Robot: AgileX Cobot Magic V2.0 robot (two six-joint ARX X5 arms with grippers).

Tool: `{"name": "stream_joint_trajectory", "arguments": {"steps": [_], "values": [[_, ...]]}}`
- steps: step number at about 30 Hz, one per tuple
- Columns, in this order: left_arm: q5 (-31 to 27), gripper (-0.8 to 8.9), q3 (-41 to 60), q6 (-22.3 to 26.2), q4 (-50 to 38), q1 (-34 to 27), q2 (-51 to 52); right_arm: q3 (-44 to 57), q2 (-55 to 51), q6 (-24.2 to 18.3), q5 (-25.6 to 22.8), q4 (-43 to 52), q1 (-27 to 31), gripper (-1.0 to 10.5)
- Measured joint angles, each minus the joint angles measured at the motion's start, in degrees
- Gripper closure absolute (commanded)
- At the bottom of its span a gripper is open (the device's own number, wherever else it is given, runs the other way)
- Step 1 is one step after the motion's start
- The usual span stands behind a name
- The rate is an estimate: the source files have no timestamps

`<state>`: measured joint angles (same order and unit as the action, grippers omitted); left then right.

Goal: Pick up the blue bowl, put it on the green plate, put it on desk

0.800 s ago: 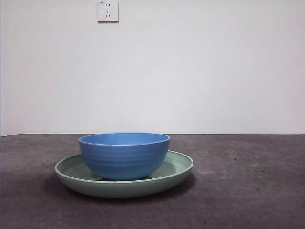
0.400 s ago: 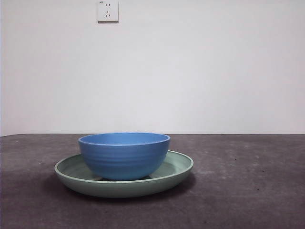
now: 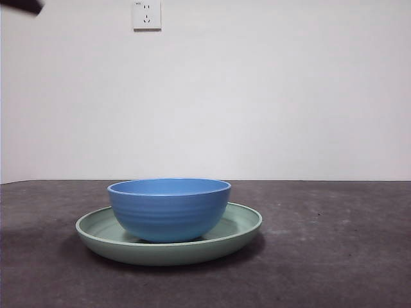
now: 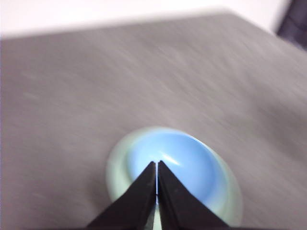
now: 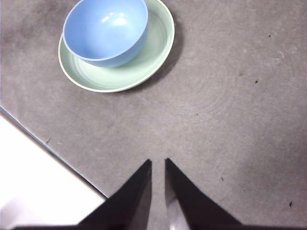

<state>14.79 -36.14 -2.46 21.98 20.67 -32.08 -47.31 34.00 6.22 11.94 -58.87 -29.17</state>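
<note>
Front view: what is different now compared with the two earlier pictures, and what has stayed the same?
A black arm tip has come into the top left corner; earlier that corner was bare wall. By the blurred left wrist view, it is probably the left gripper, shut, high up and off to the left of the blue bowl. The bowl sits in the green plate on the desk as before. The right gripper waits apart.

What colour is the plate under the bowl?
The plate is pale mint green, plain, with no pattern. The right wrist view shows it best, from above, with the blue bowl standing on it.
</note>
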Motion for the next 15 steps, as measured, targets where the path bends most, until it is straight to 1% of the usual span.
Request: {"name": "stream_joint_trajectory", "arguments": {"steps": [3, 6, 7, 10, 15], "values": [[-0.7, 8.07, 10.1, 0.0, -10.3, -8.6, 6.8, 0.0, 0.0, 0.0, 0.0, 0.0, 0.0, 9.1], [-1.3, 8.07, 19.4, -0.4, -16.1, -15.1, 14.0, 0.0, 0.0, 0.0, 0.0, 0.0, 0.0, 9.1], [-1.4, 8.07, 21.7, -0.6, -16.6, -16.5, 16.1, 0.0, 0.0, 0.0, 0.0, 0.0, 0.0, 9.1], [-2.7, 8.07, 27.1, -1.3, -16.4, -19.6, 21.1, 0.0, 0.0, 0.0, 0.0, 0.0, 0.0, 9.1], [-7.9, 8.07, 31.8, -2.0, -15.5, -20.2, 27.3, 0.0, 0.0, 0.0, 0.0, 0.0, 0.0, 9.1]]}}
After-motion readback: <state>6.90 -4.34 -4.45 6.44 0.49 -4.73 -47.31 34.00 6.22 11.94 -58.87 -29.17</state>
